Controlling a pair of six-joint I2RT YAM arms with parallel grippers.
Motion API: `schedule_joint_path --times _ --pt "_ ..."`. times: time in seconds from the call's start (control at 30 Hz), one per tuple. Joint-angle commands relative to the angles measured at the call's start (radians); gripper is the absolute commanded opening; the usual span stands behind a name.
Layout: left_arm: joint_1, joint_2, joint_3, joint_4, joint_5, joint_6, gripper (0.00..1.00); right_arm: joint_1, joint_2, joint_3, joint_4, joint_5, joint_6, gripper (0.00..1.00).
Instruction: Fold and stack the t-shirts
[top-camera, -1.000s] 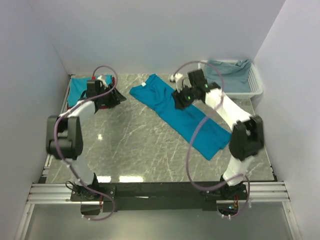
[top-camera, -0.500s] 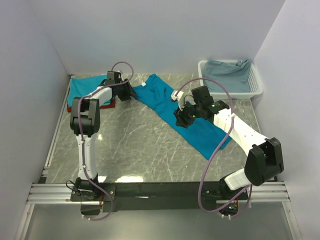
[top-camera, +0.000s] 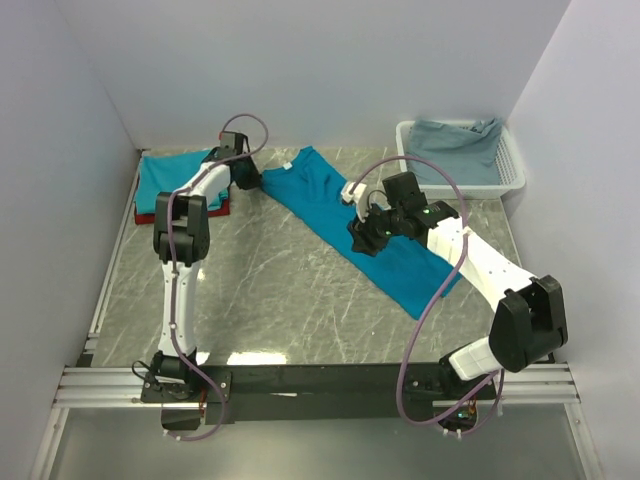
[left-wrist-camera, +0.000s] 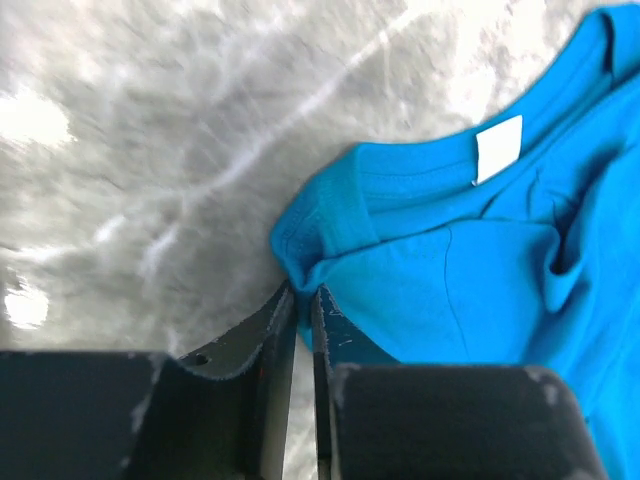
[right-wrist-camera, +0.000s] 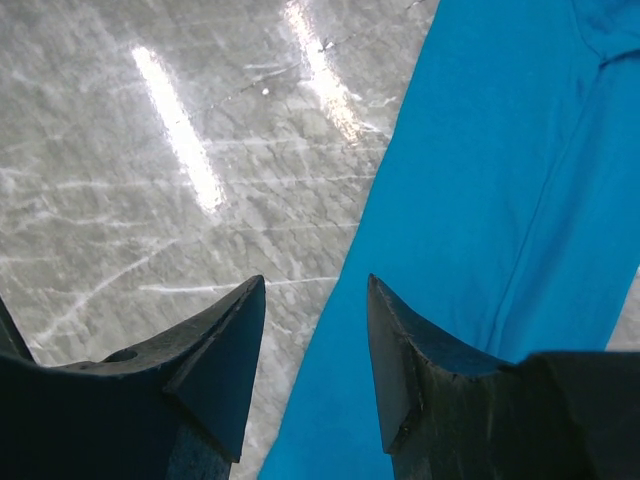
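Since one second ago the left arm reaches out from above the folded pile in the far left corner, and its left gripper (top-camera: 245, 172) is now at the far end of the teal t-shirt (top-camera: 330, 205), near the middle of the far edge of the table (top-camera: 270, 290). The right arm comes away from the basket (top-camera: 512, 172) in the far right corner and is now well above the middle of the shirt; in the last half second it almost does not change. The shirt itself lies as before, folded long and narrow, on a diagonal from the far edge toward the right edge. In the left wrist view the jaws of the left gripper (left-wrist-camera: 303, 295) are pressed nearly together and the shoulder edge of the shirt (left-wrist-camera: 480, 260), just beside the white neck label (left-wrist-camera: 498, 148), is bunched at their tips, so it seems to pinch this corner. The right gripper (right-wrist-camera: 315, 290) is half open and holds nothing; its fingers stand on both sides of the long edge of the cloth (right-wrist-camera: 500, 200). I judge that each arm takes one point of the same side, to lift it together for the next fold. The folded shirts (top-camera: 160, 175), teal on a dark red one, wait in the far left corner for the stack.
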Motion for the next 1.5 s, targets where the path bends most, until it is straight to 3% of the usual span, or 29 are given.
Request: schedule_joint_path --times 0.0,0.07,0.17,0.33,0.43,0.53,0.57,0.7,0.87,0.9,1.0,1.13,1.43,1.47 --pt "0.027 0.037 0.056 -0.053 -0.076 0.017 0.17 0.008 -0.015 -0.004 -0.031 0.006 -0.081 0.52" --pt "0.03 0.045 0.088 -0.046 -0.05 0.031 0.18 0.036 -0.004 -0.022 -0.035 0.047 -0.141 0.52" --pt "0.03 0.057 0.137 -0.055 -0.028 0.057 0.3 0.103 -0.004 -0.114 0.045 0.219 -0.163 0.54" --pt "0.044 0.05 0.191 -0.058 0.026 0.092 0.39 0.175 0.076 -0.159 0.083 0.435 -0.096 0.59" --pt "0.052 -0.044 0.146 -0.006 0.105 0.129 0.45 0.212 0.126 -0.16 0.097 0.515 -0.068 0.6" --pt "0.052 -0.211 0.04 0.088 0.11 0.162 0.56 0.238 0.178 -0.165 0.11 0.571 -0.053 0.6" --pt "0.052 -0.295 -0.008 0.12 0.104 0.17 0.67 0.24 0.192 -0.16 0.116 0.604 -0.042 0.6" --pt "0.055 -0.511 -0.147 0.17 0.081 0.209 0.7 0.254 0.243 -0.149 0.11 0.666 -0.023 0.59" --pt "0.073 -0.864 -0.512 0.31 0.09 0.169 0.7 0.278 0.287 -0.169 0.113 0.726 -0.005 0.51" --pt "0.073 -0.913 -0.566 0.332 0.098 0.163 0.7 0.281 0.301 -0.171 0.115 0.75 -0.003 0.45" --pt "0.073 -1.073 -0.724 0.367 0.125 0.146 0.72 0.287 0.316 -0.169 0.1 0.761 0.009 0.21" --pt "0.073 -1.216 -0.864 0.313 0.167 0.181 0.72 0.316 0.303 -0.165 0.051 0.674 0.01 0.01" --pt "0.073 -1.421 -1.063 0.27 0.165 0.186 0.72 0.624 0.35 0.033 -0.135 0.5 0.09 0.0" --pt "0.073 -1.434 -1.068 0.267 0.165 0.184 0.73 0.649 0.362 0.088 -0.173 0.482 0.095 0.07"
